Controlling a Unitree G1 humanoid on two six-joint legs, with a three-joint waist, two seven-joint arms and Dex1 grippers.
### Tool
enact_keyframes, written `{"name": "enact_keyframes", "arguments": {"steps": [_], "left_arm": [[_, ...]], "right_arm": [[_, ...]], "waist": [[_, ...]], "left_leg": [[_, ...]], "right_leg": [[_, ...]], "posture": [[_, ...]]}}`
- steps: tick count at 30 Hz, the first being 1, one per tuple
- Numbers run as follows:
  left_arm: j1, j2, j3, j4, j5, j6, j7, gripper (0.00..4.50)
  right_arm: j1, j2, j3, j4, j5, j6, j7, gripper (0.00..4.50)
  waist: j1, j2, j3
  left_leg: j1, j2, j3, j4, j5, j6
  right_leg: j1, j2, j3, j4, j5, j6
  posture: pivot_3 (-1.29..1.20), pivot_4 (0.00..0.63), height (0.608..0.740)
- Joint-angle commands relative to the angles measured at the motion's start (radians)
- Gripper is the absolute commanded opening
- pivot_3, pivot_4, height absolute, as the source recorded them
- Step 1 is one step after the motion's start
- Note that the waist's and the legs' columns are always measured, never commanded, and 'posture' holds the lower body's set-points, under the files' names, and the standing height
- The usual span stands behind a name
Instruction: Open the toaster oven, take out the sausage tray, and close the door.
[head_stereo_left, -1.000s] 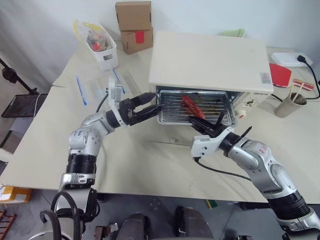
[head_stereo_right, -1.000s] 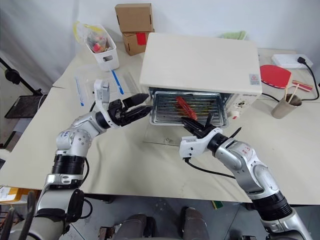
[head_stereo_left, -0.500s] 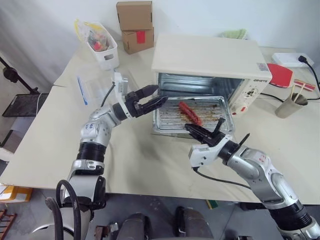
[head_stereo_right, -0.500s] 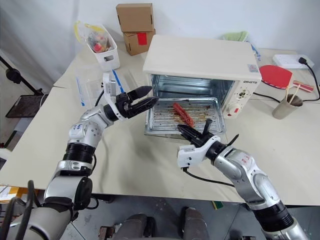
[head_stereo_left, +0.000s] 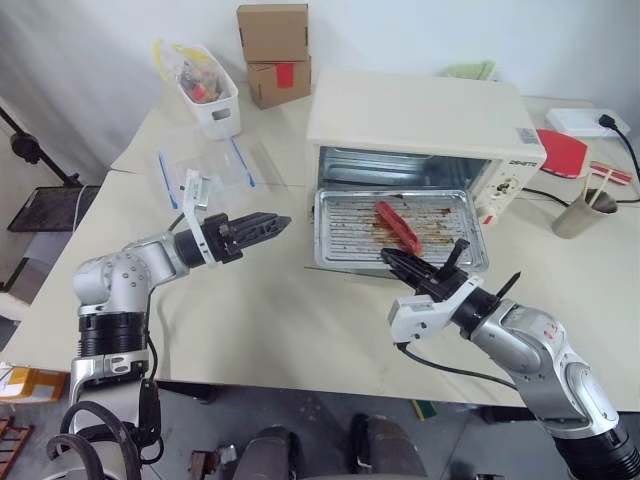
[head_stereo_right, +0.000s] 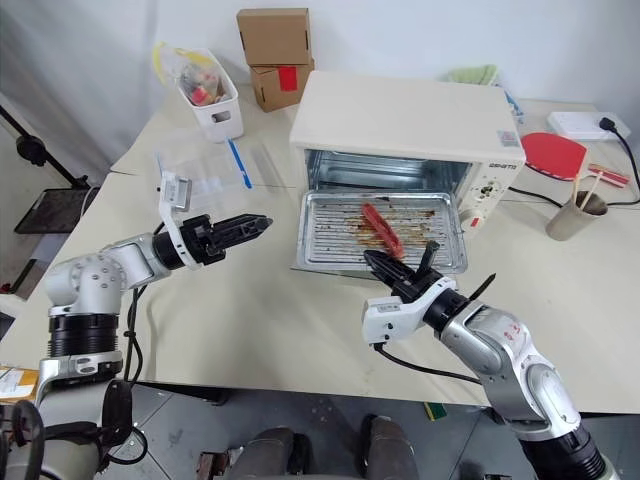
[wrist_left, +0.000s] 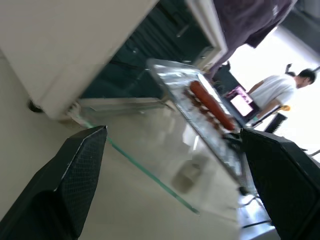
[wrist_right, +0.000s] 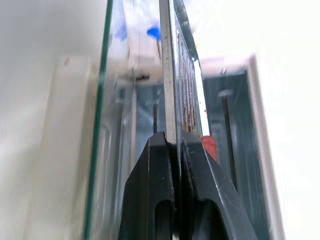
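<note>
- The toaster oven (head_stereo_left: 425, 125) sits on the pale table (head_stereo_left: 280, 310) with its cavity open toward the robot; its knobs are on the right part of its front.
- The door (wrist_left: 165, 167) is swung down flat in front of the cavity; it is clear glass, and its green-tinted edge shows in the left wrist view beneath the tray.
- The sausage tray (head_stereo_left: 400, 228) is drawn out of the cavity, over the lowered door. Its long axis runs left to right, parallel to the oven's front, and its ribs run the same way.
- The sausage (head_stereo_left: 398, 227) lies near the middle of the tray at a slant, its far end toward the left and its near end toward the right.
- The right gripper (head_stereo_left: 412, 268) points forward and leftward at the tray's near rim. In the right wrist view its two black fingers (wrist_right: 150, 200) are pressed together on the thin metal edge, pinching the tray.
- The left gripper (head_stereo_left: 262, 224) is over bare table to the left of the oven, apart from the tray and door, pointing toward the right. In the left wrist view its fingers (wrist_left: 70, 185) are spread wide with nothing between them.
- Behind the left arm lie a clear bag with a blue strip (head_stereo_left: 205, 170), a white bin (head_stereo_left: 205, 90) and two stacked cardboard boxes (head_stereo_left: 275, 55).
</note>
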Motion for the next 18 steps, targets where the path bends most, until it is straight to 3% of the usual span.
{"name": "enact_keyframes", "arguments": {"steps": [1, 11, 14, 18], "left_arm": [[-0.018, -0.030, 0.053, -0.052, -0.091, 0.101, 0.087, 4.50], [-0.040, -0.141, 0.233, -0.043, -0.260, 0.331, 0.349, 4.50], [-0.031, -0.163, 0.257, -0.056, -0.298, 0.374, 0.394, 3.91], [-0.022, -0.185, 0.280, -0.059, -0.338, 0.401, 0.444, 2.77]], "right_arm": [[-0.031, 0.002, 0.001, -0.021, 0.025, -0.034, 0.003, 0.00], [-0.099, 0.010, 0.069, 0.024, 0.081, -0.108, 0.044, 0.00], [-0.111, 0.010, 0.078, 0.032, 0.098, -0.121, 0.058, 0.00], [-0.138, 0.015, 0.085, 0.049, 0.106, -0.126, 0.068, 0.00]], "waist": [[-0.001, 0.000, 0.000], [-0.009, 0.000, 0.000], [-0.009, 0.000, 0.000], [-0.008, 0.000, 0.000]], "left_leg": [[0.000, 0.000, 0.000, 0.000, 0.000, 0.000], [0.001, 0.001, -0.001, -0.001, 0.001, -0.003], [0.001, 0.001, -0.001, -0.001, 0.001, -0.003], [0.001, 0.001, -0.001, -0.001, 0.002, -0.003]], "right_leg": [[0.000, 0.000, 0.000, 0.000, 0.000, 0.000], [0.000, 0.002, 0.000, 0.001, 0.000, -0.001], [0.000, 0.002, 0.000, 0.001, 0.000, -0.001], [0.000, 0.002, 0.000, 0.001, 0.000, -0.001]], "posture": [[0.00, 0.150, 0.740], [0.00, 0.150, 0.740], [0.00, 0.150, 0.740], [0.00, 0.150, 0.740]]}}
